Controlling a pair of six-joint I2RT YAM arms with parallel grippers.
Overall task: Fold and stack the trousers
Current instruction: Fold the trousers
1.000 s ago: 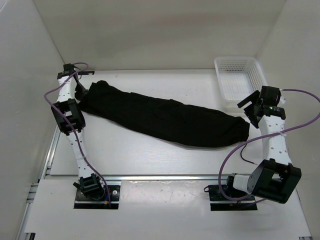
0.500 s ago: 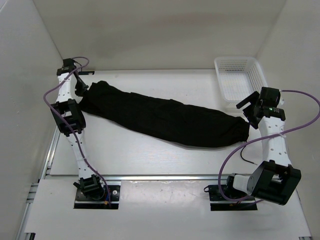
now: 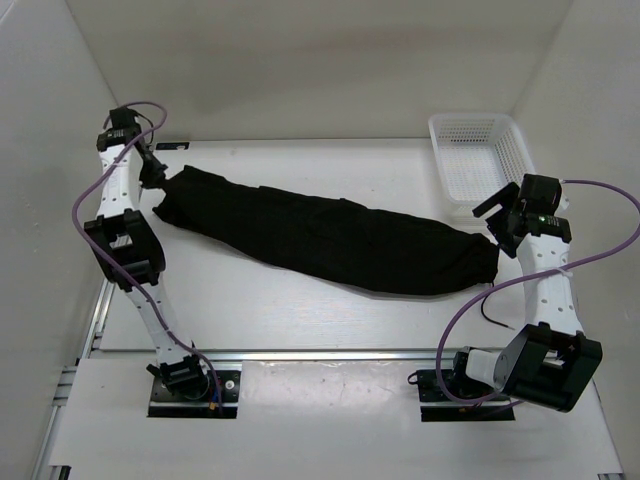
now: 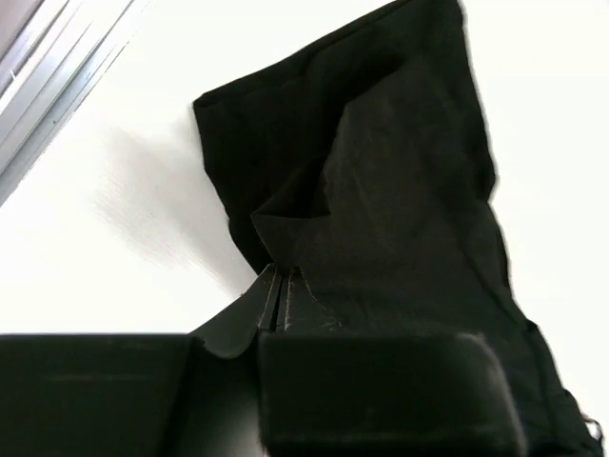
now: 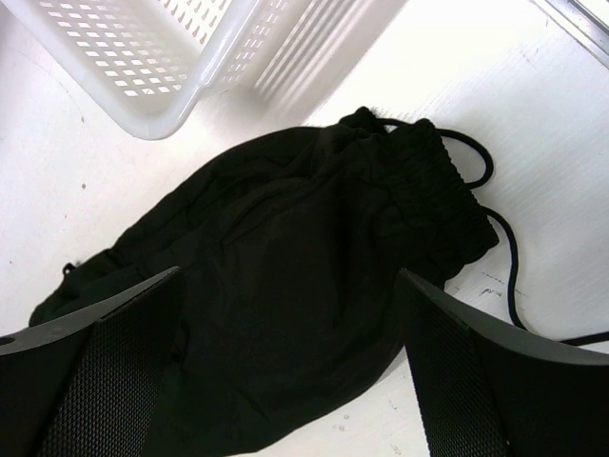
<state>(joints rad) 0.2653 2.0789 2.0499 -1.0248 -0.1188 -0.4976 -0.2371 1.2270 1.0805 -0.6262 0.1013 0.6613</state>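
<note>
The black trousers lie stretched across the table from back left to right, folded lengthwise into one long band. My left gripper is shut on the leg end of the trousers at the far left, pinching a fold of cloth between its fingertips. My right gripper is open and hovers well above the waistband end, its fingers spread either side of the cloth. A black drawstring trails from the waistband.
A white mesh basket stands at the back right, close to the right gripper; its corner shows in the right wrist view. White walls enclose the table at back and sides. A metal rail runs along the near edge.
My left arm has moved mainly upward, lifting the leg end of the trousers and leaving the cloth's layout nearly unchanged. The right gripper has barely moved.
</note>
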